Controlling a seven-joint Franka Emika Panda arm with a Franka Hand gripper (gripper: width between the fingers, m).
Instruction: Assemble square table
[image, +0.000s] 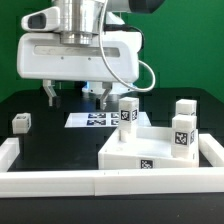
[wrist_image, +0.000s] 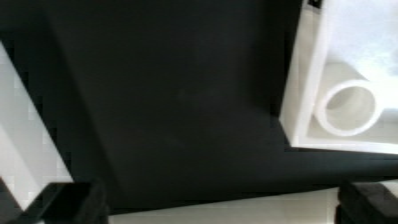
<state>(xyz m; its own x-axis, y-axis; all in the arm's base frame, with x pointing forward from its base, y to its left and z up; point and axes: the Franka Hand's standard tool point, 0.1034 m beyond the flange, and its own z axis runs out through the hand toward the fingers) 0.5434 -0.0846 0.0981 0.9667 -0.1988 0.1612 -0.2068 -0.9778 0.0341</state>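
Note:
The white square tabletop (image: 150, 148) lies at the exterior view's right, a tag on its front wall. Three tagged white leg blocks stand upright on it, one at the back left (image: 128, 111), one at the back right (image: 185, 108) and one in front of that (image: 182, 134). A fourth leg block (image: 21, 122) sits alone on the black table at the left. My gripper (image: 78, 96) hangs open and empty above the table, left of the tabletop. In the wrist view the gripper (wrist_image: 221, 197) shows dark fingers (wrist_image: 63, 205) wide apart, with a white part with a round hole (wrist_image: 347, 105) beside them.
The marker board (image: 98, 119) lies flat behind the tabletop and the gripper. White border rails run along the front (image: 90, 183), the left (image: 8, 150) and the right (image: 212, 150). A green wall stands behind.

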